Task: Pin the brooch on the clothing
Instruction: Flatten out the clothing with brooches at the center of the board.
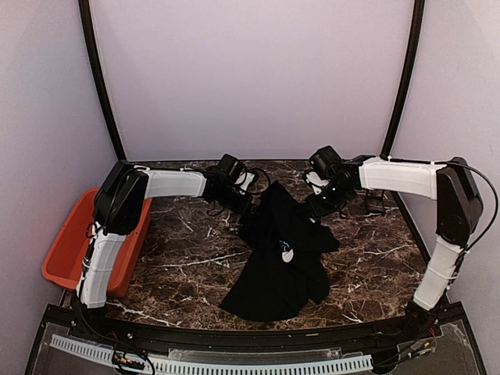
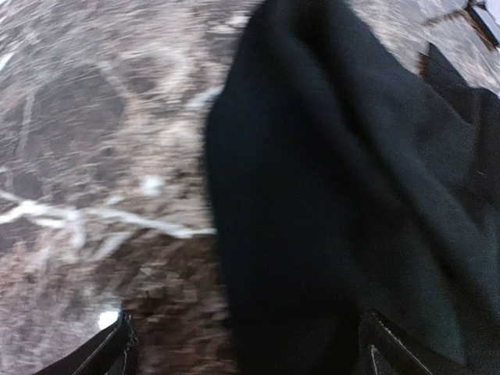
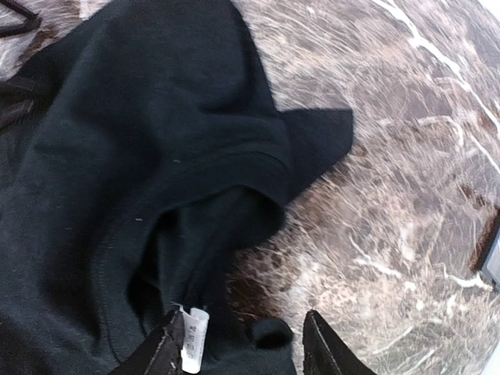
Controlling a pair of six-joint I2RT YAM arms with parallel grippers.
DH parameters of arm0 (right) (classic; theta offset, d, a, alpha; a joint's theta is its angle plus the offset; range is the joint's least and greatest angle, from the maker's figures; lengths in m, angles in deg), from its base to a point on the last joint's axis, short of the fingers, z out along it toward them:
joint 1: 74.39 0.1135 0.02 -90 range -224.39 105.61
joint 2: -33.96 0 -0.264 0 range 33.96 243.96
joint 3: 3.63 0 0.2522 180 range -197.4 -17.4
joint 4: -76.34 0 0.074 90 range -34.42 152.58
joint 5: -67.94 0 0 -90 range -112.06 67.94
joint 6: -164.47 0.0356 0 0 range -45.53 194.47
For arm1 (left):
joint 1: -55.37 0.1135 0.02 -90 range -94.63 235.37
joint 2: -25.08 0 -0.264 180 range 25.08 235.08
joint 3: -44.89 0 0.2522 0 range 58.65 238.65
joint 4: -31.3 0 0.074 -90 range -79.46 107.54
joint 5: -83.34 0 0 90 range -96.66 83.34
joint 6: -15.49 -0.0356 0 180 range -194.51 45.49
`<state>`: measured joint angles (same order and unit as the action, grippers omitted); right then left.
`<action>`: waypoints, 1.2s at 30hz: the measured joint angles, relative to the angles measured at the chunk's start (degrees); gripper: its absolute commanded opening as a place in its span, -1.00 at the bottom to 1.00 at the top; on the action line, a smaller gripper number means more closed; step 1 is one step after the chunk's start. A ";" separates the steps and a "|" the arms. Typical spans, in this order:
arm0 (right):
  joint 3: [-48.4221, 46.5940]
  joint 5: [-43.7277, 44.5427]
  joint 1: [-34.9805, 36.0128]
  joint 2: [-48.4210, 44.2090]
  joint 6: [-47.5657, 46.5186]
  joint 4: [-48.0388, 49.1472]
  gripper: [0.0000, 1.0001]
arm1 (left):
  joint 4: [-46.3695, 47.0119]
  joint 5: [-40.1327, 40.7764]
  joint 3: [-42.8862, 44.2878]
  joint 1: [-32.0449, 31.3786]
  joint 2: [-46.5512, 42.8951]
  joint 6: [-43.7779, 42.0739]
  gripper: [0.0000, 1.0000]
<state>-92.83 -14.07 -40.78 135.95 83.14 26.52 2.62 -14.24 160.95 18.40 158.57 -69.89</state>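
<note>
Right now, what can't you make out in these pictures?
Top view: the white speck on the shirt is too small to call a brooch.
Left wrist view: motion blur smears the table; the bottom edge cuts off the left hand.
Right wrist view: the bottom edge cuts off the right hand; the tag is too small to read.

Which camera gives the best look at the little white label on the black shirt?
The right wrist view: the white label shows close and sharp on the black shirt. The top view shows the whole shirt but the label only as a tiny speck; the left wrist view, only blurred black cloth.
</note>
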 measured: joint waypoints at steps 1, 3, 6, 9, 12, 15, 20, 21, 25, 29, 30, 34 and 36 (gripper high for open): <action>0.00 0.20 -0.26 0.00 0.13 -0.35 0.02 | -0.11 -0.07 0.13 -0.55 0.00 0.04 0.96; 0.00 0.22 -0.76 0.00 0.39 -0.83 0.03 | -0.24 -0.33 1.09 -1.57 0.00 0.09 0.92; 0.02 -0.42 -1.18 0.00 0.57 -1.18 0.04 | -0.98 -0.20 3.45 -1.88 0.24 0.09 0.76; 0.26 -2.08 -1.46 0.00 0.74 -1.11 0.04 | -1.79 0.85 5.64 -1.84 0.59 0.04 0.70; 1.44 -4.81 -1.81 0.00 0.94 -0.63 0.04 | -2.89 1.60 6.05 -1.77 0.94 0.00 0.78; 3.19 -8.63 -2.19 0.00 1.09 -0.04 0.01 | -3.98 1.90 6.05 -1.73 1.77 -0.11 0.79; 4.13 -13.73 -3.08 0.00 1.38 0.39 0.01 | -5.01 1.95 6.16 -1.73 3.21 -0.42 0.59; 4.13 -14.29 -3.21 -0.09 1.53 0.55 0.03 | -5.11 1.90 6.21 -1.73 3.23 -0.46 0.55; 4.55 -15.32 -3.58 -2.32 1.73 0.59 0.31 | -5.57 1.14 7.17 -1.70 3.80 -0.48 0.13; 5.33 -15.23 -4.94 -7.26 2.23 -0.17 0.37 | -6.12 0.87 8.44 -1.73 4.68 -0.46 -0.45; 5.57 -15.08 -5.40 -8.26 2.21 -0.35 0.37 | -6.27 0.92 8.46 -1.73 4.72 -0.42 -0.62; 8.39 -15.08 -7.96 -10.78 2.19 -0.24 0.37 | -6.86 0.96 8.70 -1.73 4.92 -0.63 -0.97; 10.21 -15.43 -8.76 -10.32 2.19 0.04 0.37 | -7.15 1.05 9.05 -1.73 4.96 -0.83 -0.99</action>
<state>-82.63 -29.50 -49.55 125.63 85.32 26.57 -4.53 -13.19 170.00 16.67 163.53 -70.72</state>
